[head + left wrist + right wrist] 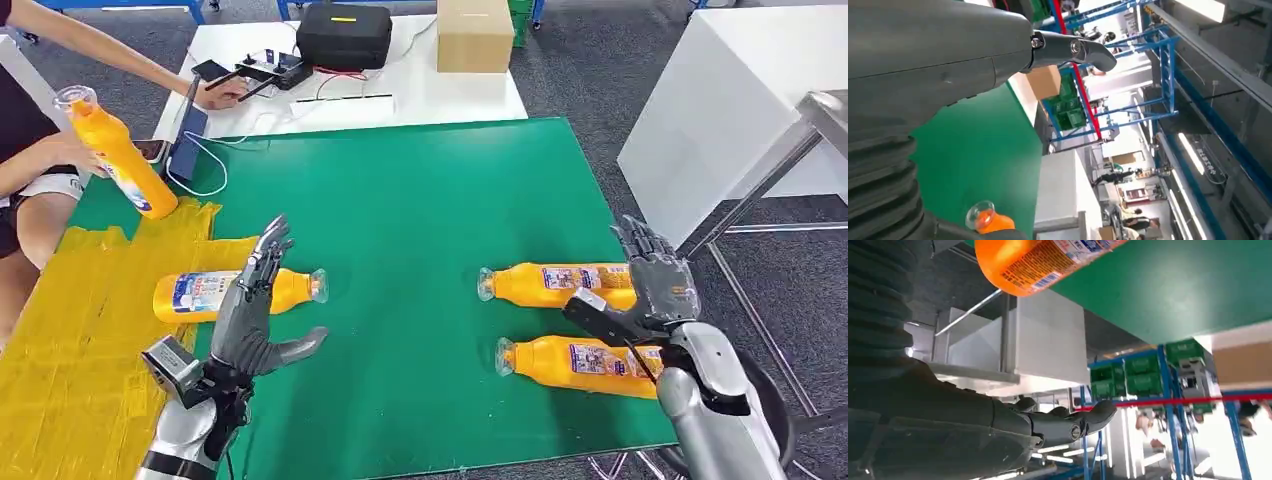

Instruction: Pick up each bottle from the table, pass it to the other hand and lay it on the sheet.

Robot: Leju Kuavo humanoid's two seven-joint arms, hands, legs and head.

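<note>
At the far left an orange bottle (118,155) stands upright on the yellow sheet (75,340), which covers the left part of the green surface (410,210). A second orange bottle (210,295) lies on its side across the sheet's right edge, its clear cap pointing right onto the green. The left hand (250,310) hovers over this lying bottle with fingers spread apart and thumb stretched out to the right, grasping nothing; in the left wrist view a clear cap and orange neck (985,220) of a bottle show beside the hand's ribbed cover. Behind the green surface, a white table (430,85) carries a black case (343,35) and a cardboard box (474,35). On the right of the green surface two more orange bottles lie on their sides, caps pointing left: the farther one (550,284) and the nearer one (565,358), near each other. The right hand (660,285) is above their bases, fingers extended and released, holding nothing.
</note>
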